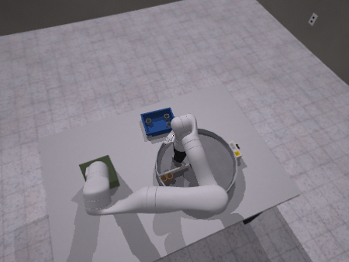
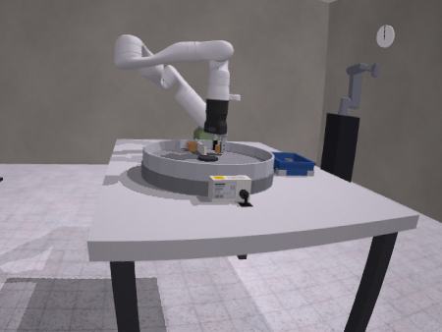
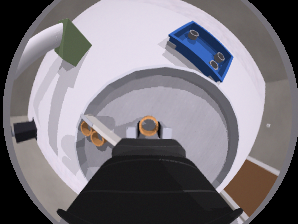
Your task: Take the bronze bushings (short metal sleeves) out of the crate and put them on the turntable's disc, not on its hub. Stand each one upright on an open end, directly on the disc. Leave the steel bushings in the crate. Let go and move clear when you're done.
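Note:
My gripper points straight down over the turntable's disc and is shut on a bronze bushing, held just above the disc near the dark hub. Two more bronze bushings stand on the disc beside a light bar; they also show in the wrist view. The blue crate sits behind the turntable and holds three steel bushings. In the overhead view my arm hides the held bushing.
A raised grey rim rings the disc. A white control box sits at the turntable's front. A green pad lies under my arm's base. A second robot on a black pedestal stands off the table.

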Motion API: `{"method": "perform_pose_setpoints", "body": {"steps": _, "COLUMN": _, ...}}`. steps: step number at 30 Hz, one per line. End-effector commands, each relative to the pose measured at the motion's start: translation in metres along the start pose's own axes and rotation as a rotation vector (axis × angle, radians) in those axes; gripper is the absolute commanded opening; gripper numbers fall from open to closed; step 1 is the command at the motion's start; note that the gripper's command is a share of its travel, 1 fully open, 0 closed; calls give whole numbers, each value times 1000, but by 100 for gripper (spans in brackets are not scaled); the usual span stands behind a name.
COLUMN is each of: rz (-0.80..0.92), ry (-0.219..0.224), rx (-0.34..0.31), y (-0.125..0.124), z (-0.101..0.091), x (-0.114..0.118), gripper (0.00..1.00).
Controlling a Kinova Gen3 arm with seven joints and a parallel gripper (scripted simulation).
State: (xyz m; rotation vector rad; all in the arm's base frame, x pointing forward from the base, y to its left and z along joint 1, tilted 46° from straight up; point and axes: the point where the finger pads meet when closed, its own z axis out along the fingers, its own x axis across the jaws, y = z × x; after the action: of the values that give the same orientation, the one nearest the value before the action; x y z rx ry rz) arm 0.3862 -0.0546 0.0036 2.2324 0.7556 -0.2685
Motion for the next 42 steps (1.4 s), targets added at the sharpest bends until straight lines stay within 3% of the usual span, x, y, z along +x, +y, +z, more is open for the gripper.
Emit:
{"method": "perform_pose_setpoints", "body": {"steps": 1, "rz": 4, "ry": 2, "rx": 1, "y": -1, "z": 2, "x": 0, "gripper": 0}}
{"method": "perform_pose_setpoints", "body": {"steps": 42, "rz": 4, "ry": 2, "rx": 1, "y": -1, "z": 8, "x": -1, "gripper": 0}}
